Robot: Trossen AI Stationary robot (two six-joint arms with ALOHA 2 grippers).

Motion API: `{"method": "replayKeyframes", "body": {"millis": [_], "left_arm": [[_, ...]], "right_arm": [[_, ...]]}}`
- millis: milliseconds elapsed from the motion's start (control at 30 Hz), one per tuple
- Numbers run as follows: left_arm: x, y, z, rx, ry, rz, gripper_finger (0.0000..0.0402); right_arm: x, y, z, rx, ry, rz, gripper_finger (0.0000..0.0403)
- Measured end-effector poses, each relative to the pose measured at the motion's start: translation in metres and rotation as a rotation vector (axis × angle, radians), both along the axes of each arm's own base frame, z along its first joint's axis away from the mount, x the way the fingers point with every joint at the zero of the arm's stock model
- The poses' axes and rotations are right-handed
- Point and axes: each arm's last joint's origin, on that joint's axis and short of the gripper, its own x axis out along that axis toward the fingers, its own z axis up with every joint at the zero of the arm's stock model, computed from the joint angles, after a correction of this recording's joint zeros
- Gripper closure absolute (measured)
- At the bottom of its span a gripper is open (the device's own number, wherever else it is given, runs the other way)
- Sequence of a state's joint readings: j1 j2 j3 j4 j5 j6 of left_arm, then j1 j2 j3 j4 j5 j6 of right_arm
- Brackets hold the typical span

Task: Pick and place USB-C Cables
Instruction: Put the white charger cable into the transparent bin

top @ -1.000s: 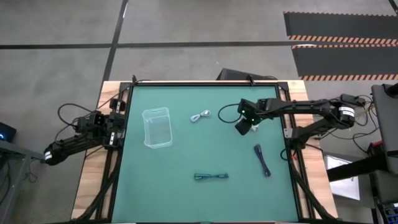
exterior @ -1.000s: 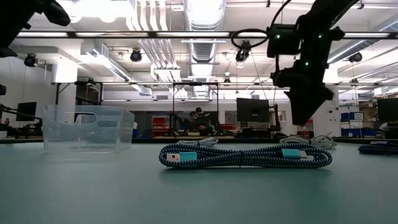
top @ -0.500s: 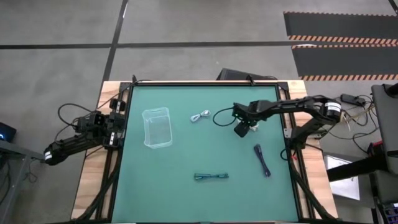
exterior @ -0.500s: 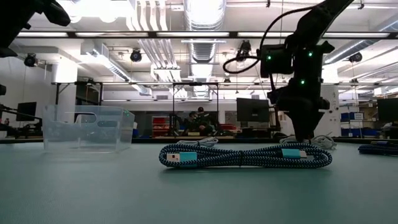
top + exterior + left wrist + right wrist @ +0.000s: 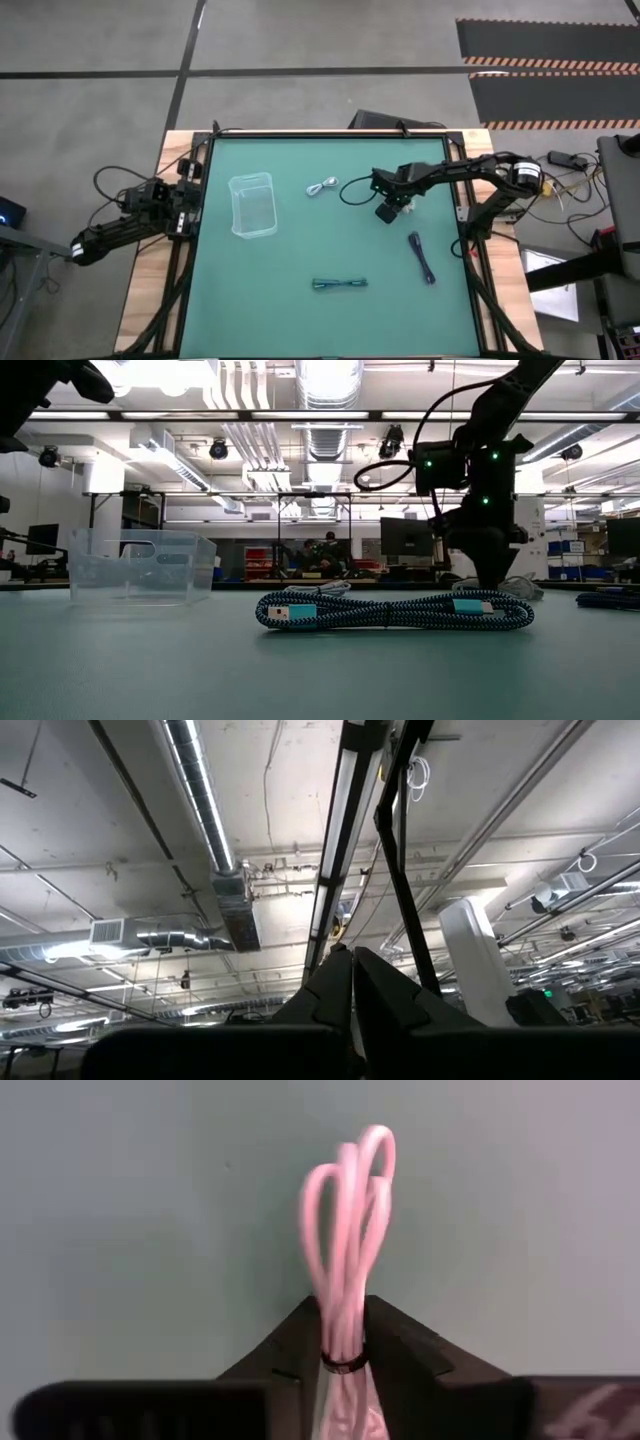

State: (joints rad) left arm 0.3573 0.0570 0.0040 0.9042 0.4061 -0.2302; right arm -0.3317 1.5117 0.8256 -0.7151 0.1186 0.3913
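Observation:
My right gripper (image 5: 388, 211) stands low over the table's right half, fingers down, shut on a white coiled USB-C cable (image 5: 347, 1230) that lies on the green mat; in the low view it shows at the mat (image 5: 490, 578). A second white cable (image 5: 322, 186) lies mid-table toward the far edge. One dark teal cable (image 5: 339, 284) lies near the front edge, and shows in the low view (image 5: 392, 610). Another dark cable (image 5: 421, 256) lies at the right. My left gripper (image 5: 352, 988) is shut and empty, parked off the table's left edge (image 5: 150, 203). My right gripper pinches the white cable bundle between its two fingers (image 5: 296, 1342), just past the dark tie band (image 5: 341, 1365) near one end of the loops. The fingers come from above, pointing down, along the bundle. The looped end (image 5: 350, 1175) lies on the mat beyond the fingertips.
A clear plastic bin (image 5: 253, 205) stands on the mat's left half; it also shows in the low view (image 5: 140, 565). The mat (image 5: 300, 250) is bounded by a black frame and wooden edges. The right arm's own black wire loops beside its wrist (image 5: 358, 188).
My right gripper has come down from well above the mat to the white cable, shifting a little toward the table's left edge. The cables and the bin have stayed where they were.

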Motion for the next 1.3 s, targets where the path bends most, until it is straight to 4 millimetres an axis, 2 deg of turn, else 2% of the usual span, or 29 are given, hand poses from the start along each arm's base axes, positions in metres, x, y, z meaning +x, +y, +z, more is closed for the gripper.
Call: {"method": "replayKeyframes", "body": {"millis": [133,400,600,833,1067,1300], "left_arm": [[0.001,0.000,-0.001,-0.003,0.008,0.000,0.0402],[0.003,0.001,-0.003,-0.018,0.048,0.000,0.0402],[0.009,0.003,-0.007,-0.040,0.109,0.000,0.0402],[0.018,0.007,-0.012,-0.075,0.178,0.000,0.0402],[0.031,0.013,-0.020,-0.184,0.282,-0.006,0.0402],[0.039,0.017,-0.019,-0.243,0.278,0.002,0.0402]], "right_arm": [[-0.003,0.000,0.004,-0.021,0.000,0.011,0.0380],[-0.003,0.004,0.026,-0.067,-0.126,0.025,0.0376],[0.006,0.018,0.047,-0.164,-0.373,0.098,0.0376],[0.030,0.035,0.069,-0.297,-0.763,0.246,0.0375],[0.054,0.053,0.074,-0.426,-1.100,0.388,0.0375],[0.072,0.064,0.068,-0.452,-1.273,0.497,0.0375]]}}
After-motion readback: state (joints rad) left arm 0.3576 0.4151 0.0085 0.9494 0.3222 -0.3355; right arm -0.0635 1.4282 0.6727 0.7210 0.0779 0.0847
